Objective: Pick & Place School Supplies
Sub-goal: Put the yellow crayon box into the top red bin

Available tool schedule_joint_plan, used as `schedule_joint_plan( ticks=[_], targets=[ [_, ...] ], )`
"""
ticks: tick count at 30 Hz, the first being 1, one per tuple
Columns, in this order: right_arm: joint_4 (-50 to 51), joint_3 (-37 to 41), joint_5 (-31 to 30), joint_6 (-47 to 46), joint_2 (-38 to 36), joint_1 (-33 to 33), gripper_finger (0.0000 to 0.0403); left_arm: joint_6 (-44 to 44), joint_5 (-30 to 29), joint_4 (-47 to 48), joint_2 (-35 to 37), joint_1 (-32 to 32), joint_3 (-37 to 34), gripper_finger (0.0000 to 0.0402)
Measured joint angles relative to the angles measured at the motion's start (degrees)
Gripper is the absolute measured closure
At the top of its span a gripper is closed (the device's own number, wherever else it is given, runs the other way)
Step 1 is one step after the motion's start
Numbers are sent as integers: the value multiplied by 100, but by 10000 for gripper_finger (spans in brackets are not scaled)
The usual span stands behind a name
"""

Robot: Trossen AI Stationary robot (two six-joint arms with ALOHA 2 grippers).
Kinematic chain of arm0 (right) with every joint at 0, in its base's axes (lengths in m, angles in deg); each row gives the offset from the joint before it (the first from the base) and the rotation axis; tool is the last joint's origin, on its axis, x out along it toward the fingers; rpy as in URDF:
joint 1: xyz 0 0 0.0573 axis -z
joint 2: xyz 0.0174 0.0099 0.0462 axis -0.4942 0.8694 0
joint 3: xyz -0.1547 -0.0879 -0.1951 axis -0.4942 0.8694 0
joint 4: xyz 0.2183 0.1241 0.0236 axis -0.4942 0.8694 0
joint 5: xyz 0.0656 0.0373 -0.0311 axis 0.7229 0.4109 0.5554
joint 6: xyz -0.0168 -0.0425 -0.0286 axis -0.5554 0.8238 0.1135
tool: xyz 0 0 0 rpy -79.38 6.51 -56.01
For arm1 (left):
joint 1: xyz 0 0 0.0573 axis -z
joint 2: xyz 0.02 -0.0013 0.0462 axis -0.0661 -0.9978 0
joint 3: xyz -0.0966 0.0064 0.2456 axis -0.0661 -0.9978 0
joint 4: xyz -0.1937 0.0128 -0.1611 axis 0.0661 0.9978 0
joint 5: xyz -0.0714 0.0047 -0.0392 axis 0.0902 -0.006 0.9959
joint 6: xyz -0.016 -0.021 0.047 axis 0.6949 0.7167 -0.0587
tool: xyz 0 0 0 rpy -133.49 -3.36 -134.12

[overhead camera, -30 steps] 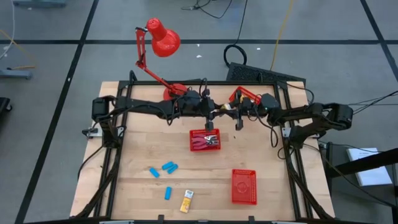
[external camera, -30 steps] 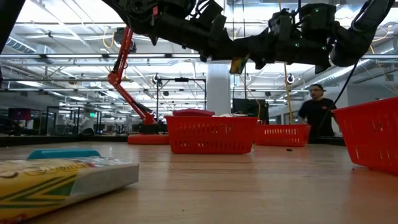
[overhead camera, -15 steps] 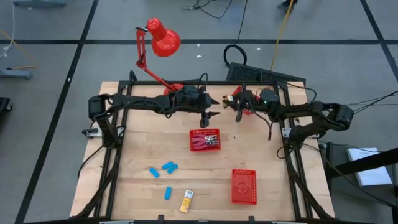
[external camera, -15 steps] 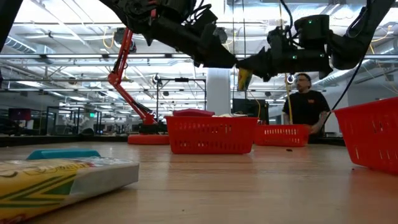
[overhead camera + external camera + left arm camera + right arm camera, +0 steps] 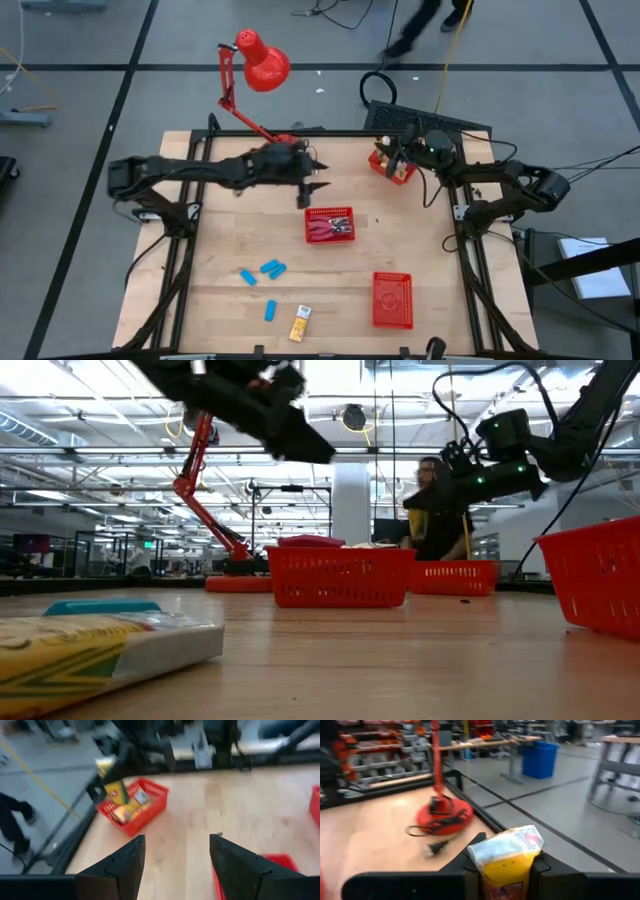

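Counting from the high view: three red baskets. One sits mid-frame [image 5: 330, 225] with red-handled tools [image 5: 333, 228] in it (can't tell how many), one is lower right [image 5: 392, 299], and one is in the upper right corner of the table [image 5: 392, 167] with yellow packets inside.

Four little blue blocks lie on the wood in the lower left part of the frame: one [image 5: 247, 277], a pair touching each other [image 5: 272, 268], and one more lower down [image 5: 270, 311]. Just right of that last one lies a single yellow-and-white packet [image 5: 300, 323].

The right gripper [image 5: 405, 155] hangs over the corner basket, pinching another yellow packet [image 5: 510, 857] between its fingers. In the left wrist view that same packet [image 5: 114, 787] dangles just above the basket [image 5: 145, 812].

The left gripper [image 5: 306, 194] is up and left of the middle basket, above bare table, fingers [image 5: 122, 865] spread apart with nothing between them.

The red lamp [image 5: 255, 65] sticks out past the table's top edge. A person [image 5: 432, 510] stands behind the table in the low view.
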Motion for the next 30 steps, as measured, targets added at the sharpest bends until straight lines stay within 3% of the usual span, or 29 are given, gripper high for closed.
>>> schedule_joint_plan(
  ticks=[5,12,23,30],
  targets=[
    [-18,194,-156,-7,0,277,352,545,-130,-1186,1020,40,-1437,177],
    [-51,210,-401,2,92,291,352,788,-1107,-2059,1901,598,-2816,176],
    [-511,203,-398,-315,1185,358,352,842,-1966,-2198,2212,1197,-3197,176],
    [-350,223,-641,-451,1199,359,352,819,-2107,-2243,2212,1274,-3197,176]
  ],
)
